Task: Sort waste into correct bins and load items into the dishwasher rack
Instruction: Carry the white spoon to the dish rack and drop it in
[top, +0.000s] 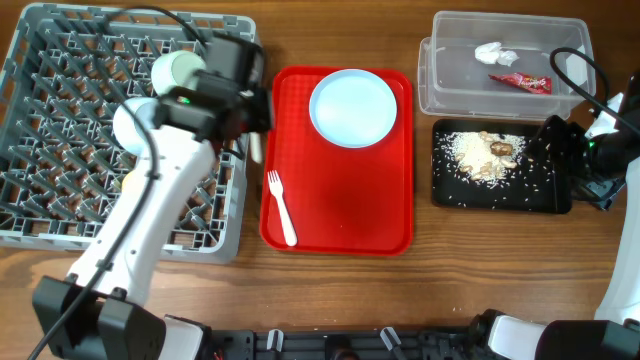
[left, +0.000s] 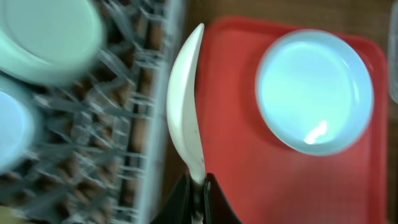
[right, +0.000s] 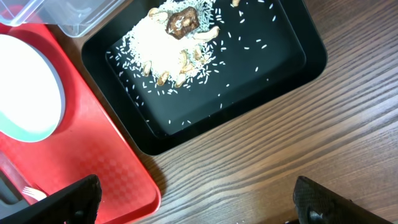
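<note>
Left gripper clamped on 1 spoon over rack edge beside red tray; right gripper spread apart above table, off black tray edge.

The left hand sits over the seam between the rack and the serving tray. The spoon it pinches reaches back from its fingers along the rack's edge. Left of that hand, bowls rest in the rack. Right of it and ahead, the plate lies on the serving tray, and the fork lies on the same tray, right of the hand and behind it. The right hand, fingers apart, hangs above the counter. Just left of it is the shallow tray with rice in it. Beyond that stands the tub, holding the tissue and the wrapper. The serving tray lies to its left.
</note>
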